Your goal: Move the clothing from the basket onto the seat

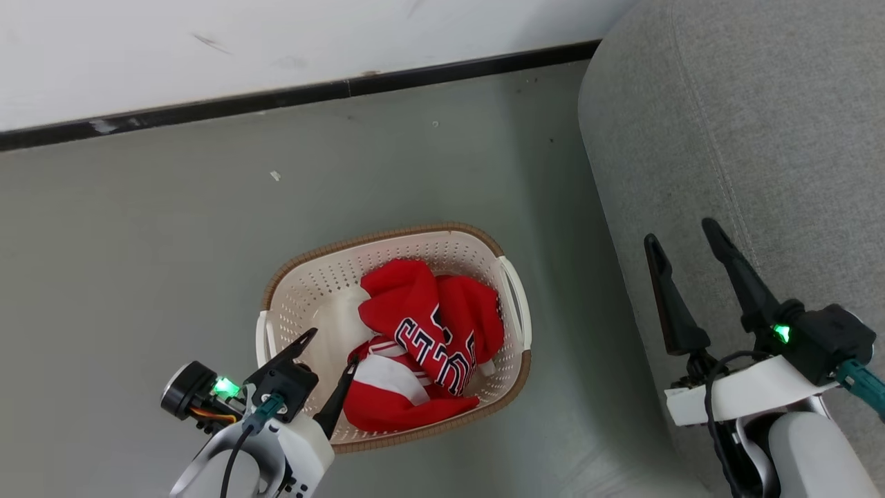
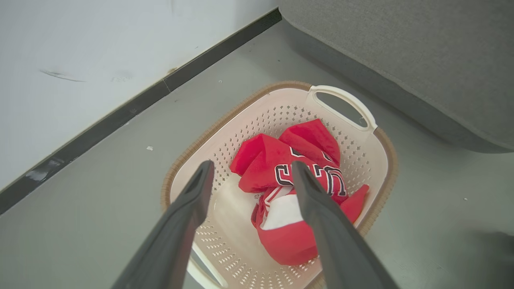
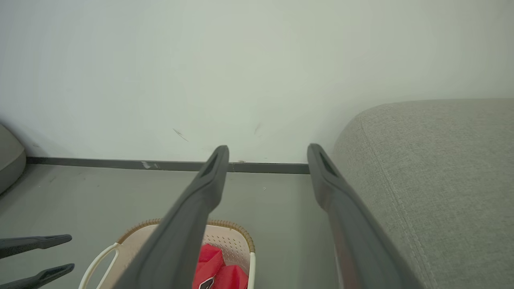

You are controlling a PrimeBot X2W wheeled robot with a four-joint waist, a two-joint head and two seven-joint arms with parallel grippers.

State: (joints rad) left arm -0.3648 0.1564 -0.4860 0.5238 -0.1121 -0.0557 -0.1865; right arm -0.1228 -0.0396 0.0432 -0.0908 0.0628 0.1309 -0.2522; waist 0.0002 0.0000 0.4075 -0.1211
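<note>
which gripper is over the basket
The left gripper: its open fingers reach over the basket's near rim, toward the red clothing. The right gripper is open too but hangs by the grey sofa.

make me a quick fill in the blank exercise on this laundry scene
1. The clothing in the basket is mostly ____ in colour.
2. The seat stands on the robot's ____ side of the basket.
3. The left end effector and the right end effector are both ____, not shut.
Missing words: red; right; open.
</note>
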